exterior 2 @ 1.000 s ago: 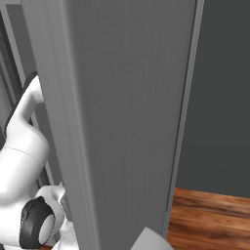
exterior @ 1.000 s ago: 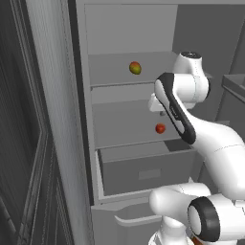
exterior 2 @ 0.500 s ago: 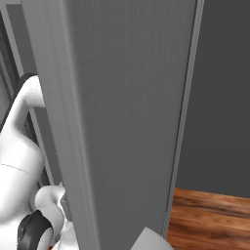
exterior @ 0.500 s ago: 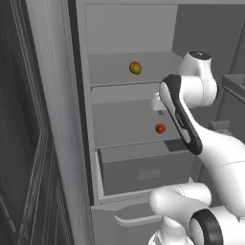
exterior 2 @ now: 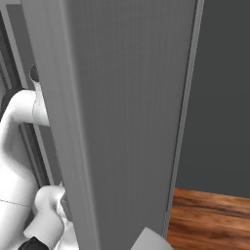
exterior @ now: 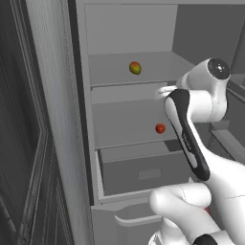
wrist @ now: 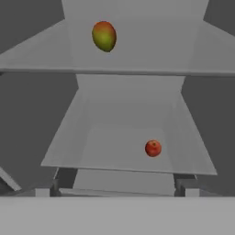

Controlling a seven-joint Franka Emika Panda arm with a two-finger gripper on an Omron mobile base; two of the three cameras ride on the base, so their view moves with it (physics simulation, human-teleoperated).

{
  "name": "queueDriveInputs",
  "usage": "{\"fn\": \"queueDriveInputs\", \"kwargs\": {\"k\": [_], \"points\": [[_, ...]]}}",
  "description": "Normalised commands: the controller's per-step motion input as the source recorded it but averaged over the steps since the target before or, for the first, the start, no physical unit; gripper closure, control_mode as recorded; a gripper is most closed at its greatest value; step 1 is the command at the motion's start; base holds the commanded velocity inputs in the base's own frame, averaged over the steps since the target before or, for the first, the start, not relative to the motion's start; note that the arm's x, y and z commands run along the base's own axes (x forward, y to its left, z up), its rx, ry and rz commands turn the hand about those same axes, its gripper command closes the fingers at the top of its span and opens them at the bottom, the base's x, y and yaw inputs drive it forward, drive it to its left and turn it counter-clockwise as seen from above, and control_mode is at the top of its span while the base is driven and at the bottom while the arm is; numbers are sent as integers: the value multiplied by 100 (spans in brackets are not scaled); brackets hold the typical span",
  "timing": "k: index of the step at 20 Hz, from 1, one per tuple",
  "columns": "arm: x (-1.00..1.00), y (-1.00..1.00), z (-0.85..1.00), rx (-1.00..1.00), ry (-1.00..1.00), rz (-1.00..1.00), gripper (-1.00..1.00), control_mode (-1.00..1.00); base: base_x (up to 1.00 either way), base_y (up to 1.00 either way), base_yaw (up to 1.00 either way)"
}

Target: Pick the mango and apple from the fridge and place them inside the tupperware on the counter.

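Observation:
The fridge (exterior: 129, 43) stands open in front of me. On its upper shelf lies the mango (exterior: 135, 68), yellow-green with a red blush, seen at the top of the hand view as well (wrist: 104, 36). The round red apple (exterior: 160, 128) rests on the shelf below, toward the right (wrist: 153, 148). My gripper (exterior: 163, 91) hangs at the fridge's front, between the two shelves and right of both fruits, touching neither. Its fingers are spread wide open. The tupperware and the counter are out of view.
A grey drawer (exterior: 143, 172) is pulled out below the apple's shelf. The open fridge door (exterior 2: 122, 122) rises close on the right, with wooden floor (exterior 2: 210, 219) past it. A dark cabinet front (exterior: 19, 143) stands at the left.
My arm's upper part has swung a little to the right. The mango and the apple lie where they were.

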Motion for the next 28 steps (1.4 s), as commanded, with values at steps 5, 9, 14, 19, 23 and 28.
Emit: {"fn": "queueDriveInputs", "kwargs": {"k": [5,9,14,19,23,28], "points": [[16,4,67,0,-15,0,-100,-100,0,0,0],[32,0,55,3,0,0,-100,-100,0,0,0],[40,11,29,1,2,0,-100,-100,0,0,0],[43,26,0,0,5,0,-100,-100,0,0,0],[46,8,-5,0,7,0,-100,-100,0,0,0],[44,-2,-6,0,4,2,-100,-100,0,0,0]]}}
